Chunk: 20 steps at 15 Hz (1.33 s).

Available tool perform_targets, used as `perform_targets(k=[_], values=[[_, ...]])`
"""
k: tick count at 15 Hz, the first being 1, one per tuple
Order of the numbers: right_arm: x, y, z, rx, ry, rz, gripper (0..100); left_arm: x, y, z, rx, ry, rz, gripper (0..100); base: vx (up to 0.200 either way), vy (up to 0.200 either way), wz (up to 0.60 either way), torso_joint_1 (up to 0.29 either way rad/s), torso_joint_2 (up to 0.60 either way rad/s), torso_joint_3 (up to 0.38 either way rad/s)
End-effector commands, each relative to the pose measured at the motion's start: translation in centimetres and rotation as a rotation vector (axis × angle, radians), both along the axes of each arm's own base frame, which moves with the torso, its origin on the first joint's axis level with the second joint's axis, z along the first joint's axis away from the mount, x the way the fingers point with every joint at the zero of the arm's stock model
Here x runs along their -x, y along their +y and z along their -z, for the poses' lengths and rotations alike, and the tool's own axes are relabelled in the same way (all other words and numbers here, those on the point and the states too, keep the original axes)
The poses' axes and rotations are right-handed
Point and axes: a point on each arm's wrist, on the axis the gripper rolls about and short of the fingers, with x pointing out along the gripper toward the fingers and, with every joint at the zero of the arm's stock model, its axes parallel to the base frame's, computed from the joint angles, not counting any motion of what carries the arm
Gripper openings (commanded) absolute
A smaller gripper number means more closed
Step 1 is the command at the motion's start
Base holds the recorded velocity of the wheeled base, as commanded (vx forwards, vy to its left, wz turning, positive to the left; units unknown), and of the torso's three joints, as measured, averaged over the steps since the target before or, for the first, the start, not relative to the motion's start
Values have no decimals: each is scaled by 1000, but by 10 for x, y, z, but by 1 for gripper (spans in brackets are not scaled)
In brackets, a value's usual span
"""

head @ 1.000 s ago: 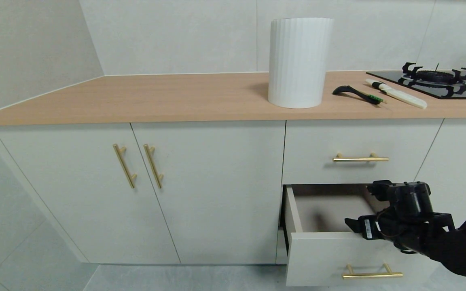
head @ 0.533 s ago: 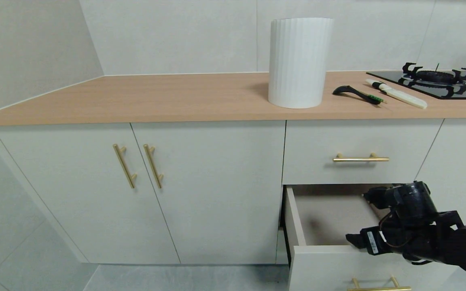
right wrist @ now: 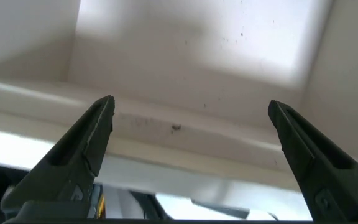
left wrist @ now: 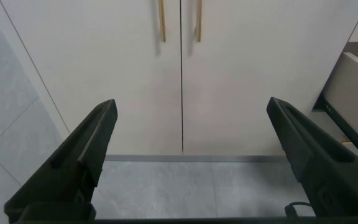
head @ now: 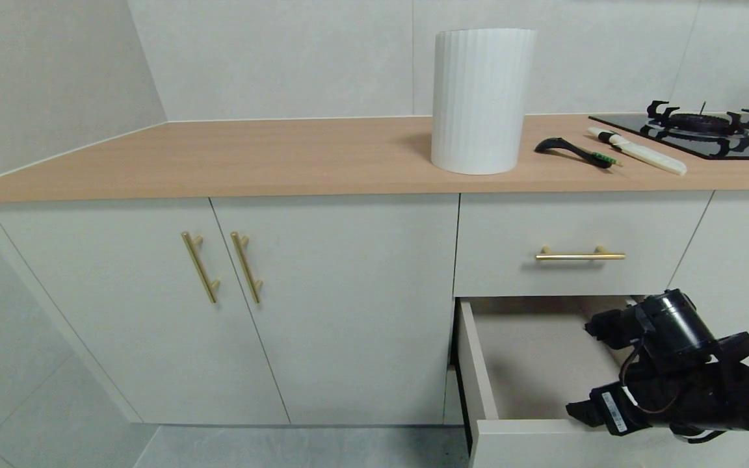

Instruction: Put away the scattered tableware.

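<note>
The right gripper (right wrist: 191, 106) was held spread, grasping nothing, at the front edge of the open drawer (head: 476, 364). The black spoon (head: 573, 151) and white knife (head: 641, 153) were laid side by side on the countertop (head: 283, 156), well above it.

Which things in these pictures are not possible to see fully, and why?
In the head view:
open drawer: front cut off by the bottom edge, right side covered by the right arm.
white container: inside hidden by its own wall.
hob: cut by the right edge.
</note>
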Motion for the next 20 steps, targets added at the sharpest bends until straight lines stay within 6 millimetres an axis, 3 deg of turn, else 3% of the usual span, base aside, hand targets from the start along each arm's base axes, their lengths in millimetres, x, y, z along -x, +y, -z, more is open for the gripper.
perform_targets(k=[1,15,20], values=[[5,0,-10,-3,-15,-10,100,0,0,0,0,1,0,100,0,0,0,0,0,0],[49,-2,-19,206,319,-192,100,0,0,0,2,1,0,100,0,0,0,0,0,0],[36,5,-35,125,239,-100,100,0,0,0,0,1,0,100,0,0,0,0,0,0]])
